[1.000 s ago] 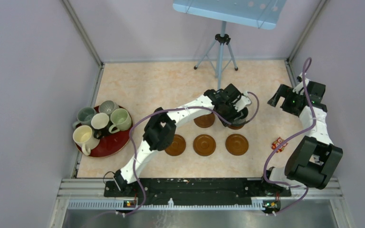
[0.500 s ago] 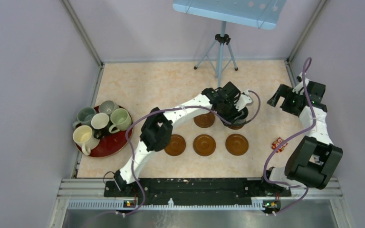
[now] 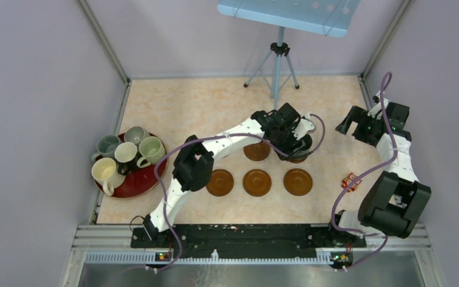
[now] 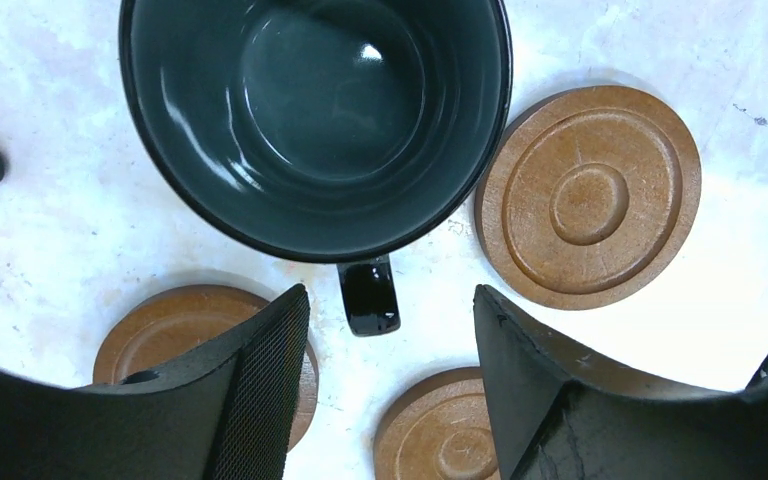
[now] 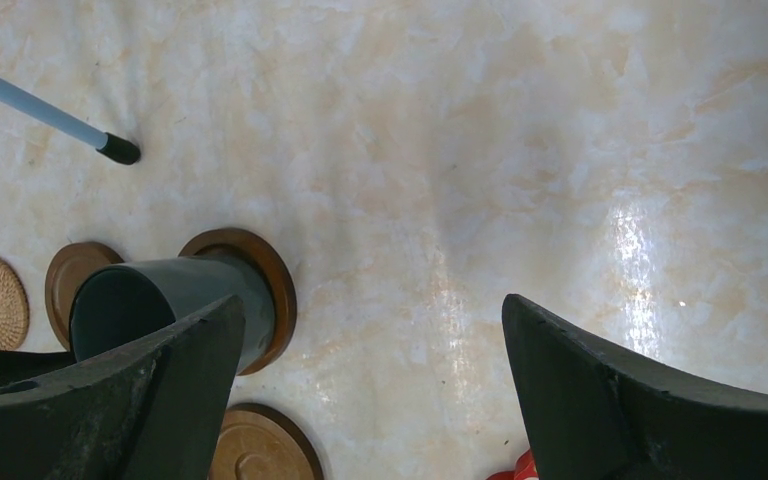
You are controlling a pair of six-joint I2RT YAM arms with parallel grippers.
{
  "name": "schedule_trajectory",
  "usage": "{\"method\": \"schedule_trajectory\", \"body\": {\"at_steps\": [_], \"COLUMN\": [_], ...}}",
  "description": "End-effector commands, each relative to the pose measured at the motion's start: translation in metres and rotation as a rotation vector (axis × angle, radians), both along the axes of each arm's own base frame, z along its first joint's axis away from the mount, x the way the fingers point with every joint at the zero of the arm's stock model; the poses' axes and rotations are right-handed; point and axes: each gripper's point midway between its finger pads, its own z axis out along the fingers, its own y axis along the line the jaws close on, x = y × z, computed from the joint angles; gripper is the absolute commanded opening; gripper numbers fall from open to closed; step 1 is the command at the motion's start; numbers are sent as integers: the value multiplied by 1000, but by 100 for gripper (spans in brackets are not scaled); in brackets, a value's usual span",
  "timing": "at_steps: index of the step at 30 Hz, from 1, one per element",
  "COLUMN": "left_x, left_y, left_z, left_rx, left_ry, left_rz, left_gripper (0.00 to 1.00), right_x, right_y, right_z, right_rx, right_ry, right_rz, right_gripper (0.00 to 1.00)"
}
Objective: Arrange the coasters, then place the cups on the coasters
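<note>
Jaws of the left gripper (image 4: 388,296) stand parted astride the dark cup's (image 4: 310,120) handle (image 4: 368,292), untouched; right gripper (image 5: 372,305) gapes wide, empty.

Marbled table (image 3: 185,113): brown coasters (image 3: 257,182) mid-table in rows, red tray (image 3: 138,183) (left edge), tripod (image 3: 277,72) at back.

The left tool (image 4: 388,295) covers most of the dark cup (image 4: 315,120) overhead (rim cropped up close).

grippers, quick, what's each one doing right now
left gripper: open, the dark cup handle sits between its jaws, not gripped
right gripper: open, holding nothing
</note>
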Motion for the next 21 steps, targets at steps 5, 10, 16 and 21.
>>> {"method": "schedule_trajectory", "body": {"at_steps": [5,10,16,21], "left_x": [-8,-23,-31,-29], "left_y": [2,-6,-9,-7], "left_z": [33,31,40,46], "left_rx": [-55,-86,-122,-134], "left_ry": [-7,55,81,85], "left_rz": [-25,-83,-123,-112], "left_gripper": [64,58,57,64], "right_x": [5,5,5,4], "right_y": [-3,-2,-2,-1], "right_z": [10,10,10,9], "right_rx": [-16,-16,-15,-16], "right_ry": [-49,-51,-53,-51], "right_rz": [15,16,20,22], "right_gripper": [99,99,99,99]}}
